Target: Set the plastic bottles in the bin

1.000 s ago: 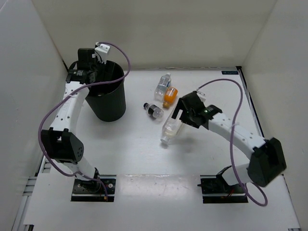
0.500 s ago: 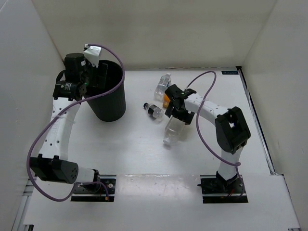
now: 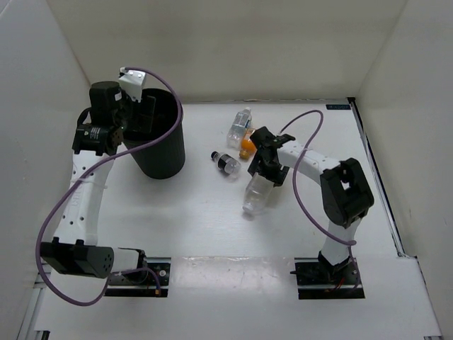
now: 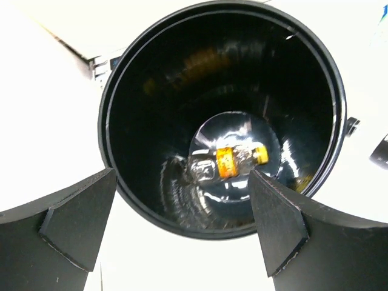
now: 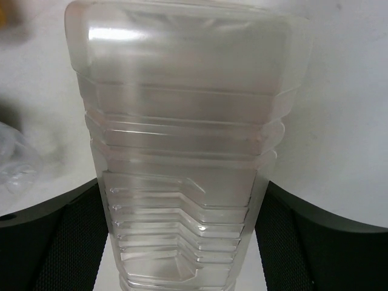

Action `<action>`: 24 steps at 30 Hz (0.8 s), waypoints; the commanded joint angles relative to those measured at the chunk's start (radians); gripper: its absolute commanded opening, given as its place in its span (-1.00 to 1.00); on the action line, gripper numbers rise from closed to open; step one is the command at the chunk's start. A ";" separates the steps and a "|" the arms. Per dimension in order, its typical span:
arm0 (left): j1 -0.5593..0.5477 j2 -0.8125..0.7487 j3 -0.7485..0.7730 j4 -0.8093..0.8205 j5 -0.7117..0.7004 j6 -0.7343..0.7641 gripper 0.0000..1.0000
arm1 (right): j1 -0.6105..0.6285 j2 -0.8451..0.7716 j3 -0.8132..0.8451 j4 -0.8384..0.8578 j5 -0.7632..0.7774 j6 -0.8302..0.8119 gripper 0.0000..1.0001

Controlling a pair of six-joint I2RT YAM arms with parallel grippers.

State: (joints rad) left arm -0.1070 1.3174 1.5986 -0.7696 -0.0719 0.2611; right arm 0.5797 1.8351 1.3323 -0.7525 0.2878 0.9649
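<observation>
Fingers (image 4: 73, 224) of the left gripper (image 4: 182, 182) are spread wide over the mouth of the black bin (image 3: 161, 152) and hold nothing. The bin stands at the far left of the white counter (image 3: 191, 227). Down at its bottom a small bottle with an orange band (image 4: 227, 162) lies on its side. Near the middle of the counter, the right gripper (image 3: 266, 172) pinches the clear ribbed bottle (image 5: 188, 133), with one finger pressed on each side. Just past it, on the far side, lie an orange bottle (image 3: 248, 144) and a clear bottle with a label (image 3: 240, 125). A black-capped bottle (image 3: 225, 162) lies to the left of them.
</observation>
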 commanded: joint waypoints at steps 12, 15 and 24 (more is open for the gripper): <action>0.205 -0.223 -0.230 0.010 -0.344 -0.120 1.00 | 0.146 -0.412 0.198 0.275 0.415 -0.422 -0.58; 0.289 -0.277 -0.241 0.010 -0.367 -0.178 1.00 | 0.181 -0.395 0.267 0.546 0.288 -0.563 -0.64; 0.334 -0.385 -0.443 -0.063 -0.381 -0.197 1.00 | 0.302 0.094 0.689 1.111 -0.073 -0.711 -0.59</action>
State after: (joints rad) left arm 0.2245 0.9245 1.2182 -0.7837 -0.4309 0.1028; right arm 0.8211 1.7687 1.9266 0.0917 0.3599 0.3817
